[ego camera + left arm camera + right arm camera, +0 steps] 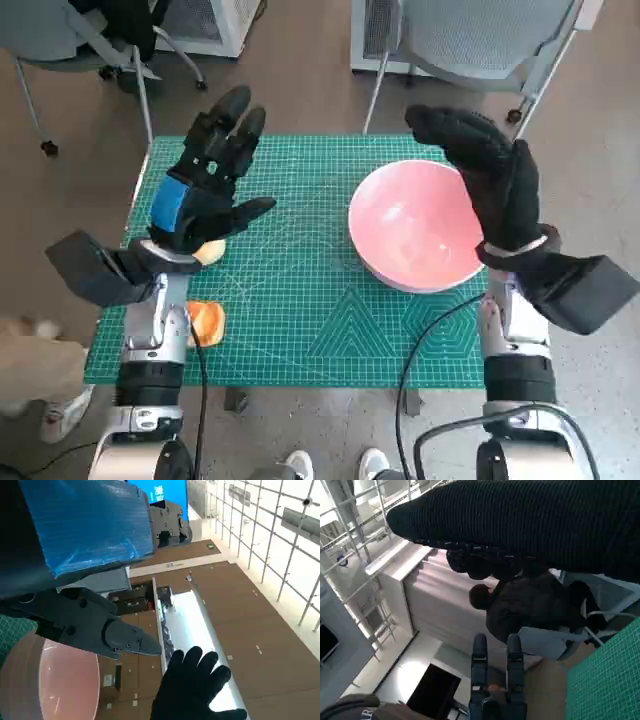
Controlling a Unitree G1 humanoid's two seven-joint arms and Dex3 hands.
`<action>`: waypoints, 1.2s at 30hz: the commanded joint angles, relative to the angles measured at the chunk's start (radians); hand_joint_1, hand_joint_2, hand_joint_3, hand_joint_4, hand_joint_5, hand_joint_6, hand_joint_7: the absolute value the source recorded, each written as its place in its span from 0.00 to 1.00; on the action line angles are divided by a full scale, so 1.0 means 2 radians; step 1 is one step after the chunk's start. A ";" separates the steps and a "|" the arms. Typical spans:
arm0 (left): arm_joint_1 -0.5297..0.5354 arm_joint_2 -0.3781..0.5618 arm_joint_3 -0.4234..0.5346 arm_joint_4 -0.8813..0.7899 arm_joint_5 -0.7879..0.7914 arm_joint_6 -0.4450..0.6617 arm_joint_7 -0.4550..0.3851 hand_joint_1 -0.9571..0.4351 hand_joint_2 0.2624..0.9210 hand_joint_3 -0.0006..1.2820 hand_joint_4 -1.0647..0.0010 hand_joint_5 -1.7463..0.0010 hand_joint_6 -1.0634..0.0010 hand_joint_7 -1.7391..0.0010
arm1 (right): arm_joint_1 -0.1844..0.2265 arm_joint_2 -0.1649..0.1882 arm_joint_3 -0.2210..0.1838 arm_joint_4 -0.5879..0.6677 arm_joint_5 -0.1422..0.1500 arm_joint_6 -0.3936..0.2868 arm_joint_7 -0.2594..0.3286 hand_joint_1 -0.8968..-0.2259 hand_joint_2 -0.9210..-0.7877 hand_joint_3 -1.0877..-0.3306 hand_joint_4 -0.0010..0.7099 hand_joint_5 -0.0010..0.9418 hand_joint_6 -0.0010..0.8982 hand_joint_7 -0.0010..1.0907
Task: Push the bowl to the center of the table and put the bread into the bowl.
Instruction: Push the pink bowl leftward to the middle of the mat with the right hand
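Nearest the camera, a small orange-and-pale piece of bread lies on the green gridded cutting-mat surface, left of the round pink bowl and half hidden under the left forearm, so its long axis cannot be told. Above the bread, the left robot hand hovers spread and empty. At the bowl's right rim, the gloved right robot hand stands open, empty, nearer for pushing leftward.

We count 1 pink bowl on the green mat, and 2 pieces of bread: 1 orange piece and 1 pale piece. We also count 2 hands, the left hand and the right hand, and 2 chairs beyond the tabletop.
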 commanded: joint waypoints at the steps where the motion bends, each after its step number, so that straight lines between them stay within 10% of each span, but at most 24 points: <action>1: -0.001 0.000 -0.002 0.001 0.002 -0.005 0.000 0.39 1.00 0.07 0.96 1.00 0.98 0.79 | 0.009 -0.003 -0.002 0.007 0.005 0.007 0.008 0.29 0.00 0.43 0.12 0.00 0.00 0.29; 36: -0.004 0.004 -0.001 0.003 0.003 -0.007 -0.001 0.39 1.00 0.08 0.97 1.00 0.98 0.78 | -0.013 -0.020 -0.028 0.068 0.017 -0.012 0.022 0.32 0.00 0.45 0.11 0.01 0.01 0.30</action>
